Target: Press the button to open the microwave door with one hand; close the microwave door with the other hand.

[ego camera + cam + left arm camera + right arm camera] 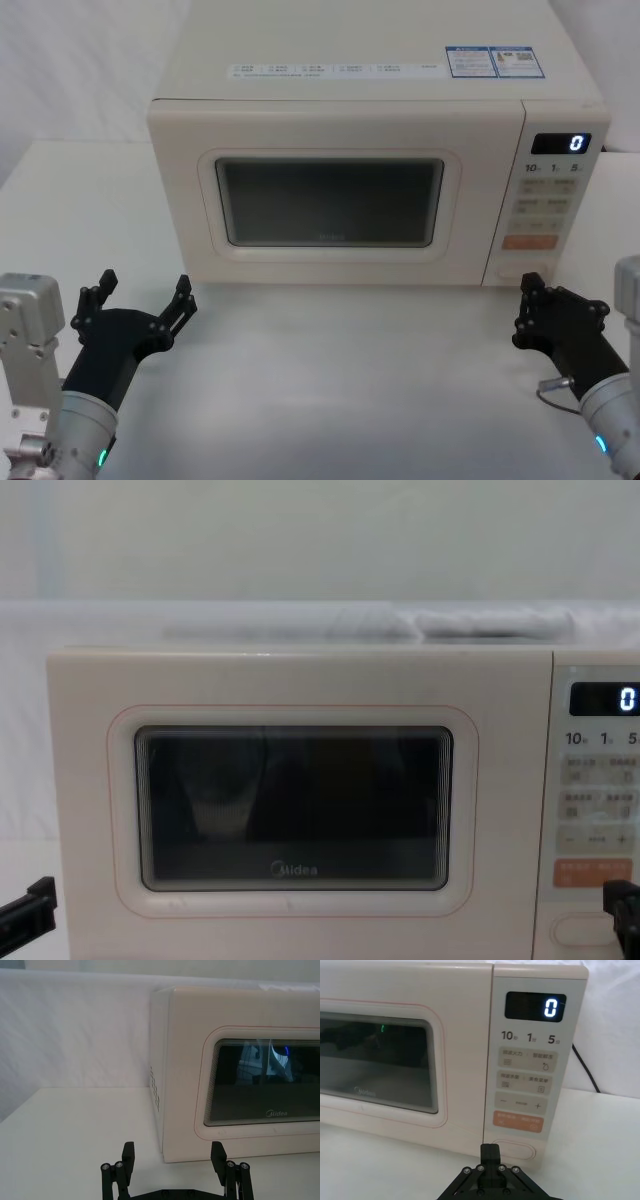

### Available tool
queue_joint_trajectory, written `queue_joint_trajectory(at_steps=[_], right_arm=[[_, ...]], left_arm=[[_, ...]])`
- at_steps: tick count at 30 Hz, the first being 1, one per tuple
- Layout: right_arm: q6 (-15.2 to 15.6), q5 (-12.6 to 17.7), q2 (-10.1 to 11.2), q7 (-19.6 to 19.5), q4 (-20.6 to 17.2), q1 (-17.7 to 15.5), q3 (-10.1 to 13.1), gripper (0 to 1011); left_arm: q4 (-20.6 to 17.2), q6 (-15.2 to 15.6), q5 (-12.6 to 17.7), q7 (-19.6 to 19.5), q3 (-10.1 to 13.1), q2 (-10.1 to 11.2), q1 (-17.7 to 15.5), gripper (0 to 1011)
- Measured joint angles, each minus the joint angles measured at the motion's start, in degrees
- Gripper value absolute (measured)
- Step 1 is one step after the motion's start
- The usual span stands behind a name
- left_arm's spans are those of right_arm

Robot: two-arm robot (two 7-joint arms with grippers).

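**Microwave shut, both grippers low in front**

Microwave point(360, 150): cream-white box on a white table point(330, 380), set back centre, front facing the robot. Top carries a strip of small printed labels and a blue-and-white sticker near the right front.

Door point(330, 200): closed, flush with the front. Cream panel, dark rounded-rectangle window, thin pink outline around the frame. "Midea" logo sits low on the window, legible in the chest view. Glass shows faint reflections; interior too dark to make out.

Control panel, right of the door: black display point(561, 143) reads "0". Below it "10 1 5" markings, then rows of small pale keys with grey print, a minus/plus bar, an orange key point(517, 1121). Button point(512, 1150): wide pill shape, cream, thin outline, lowest on the panel, at the bottom right corner of the front. A dark cable runs down behind the right side.

Left gripper point(143, 300): black, over the table near the door's lower left corner, clear of it. Fingers spread wide, nothing between them. The left wrist view shows both tips point(129, 1156) apart, pointing at the microwave's left front corner.

Right gripper point(532, 303): black, just in front of the button, below the panel. Fingers brought together, grasping nothing; the right wrist view shows a single joined tip point(490, 1152) overlapping the button's left end. Contact cannot be told.
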Motion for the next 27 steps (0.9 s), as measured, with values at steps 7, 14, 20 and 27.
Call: queue_joint_trajectory(at_steps=[7,14,20,27], right_arm=[[2.18,2.25,-0.36,2.88,0.74,1.45,1.99,0],[3.43,4.35,-0.75,4.56,2.44,2.93,2.85,0],[3.69,5.36,-1.33,4.85,4.69,4.23,2.73,0],[2.89,6.14,-2.15,4.95,7.86,5.78,2.39,0]], left_arm=[[0.0,0.0,0.0,0.0,0.0,0.0,0.0,1001],[0.0,0.0,0.0,0.0,0.0,0.0,0.0,1001],[0.0,0.0,0.0,0.0,0.0,0.0,0.0,1001],[0.0,0.0,0.0,0.0,0.0,0.0,0.0,1001]])
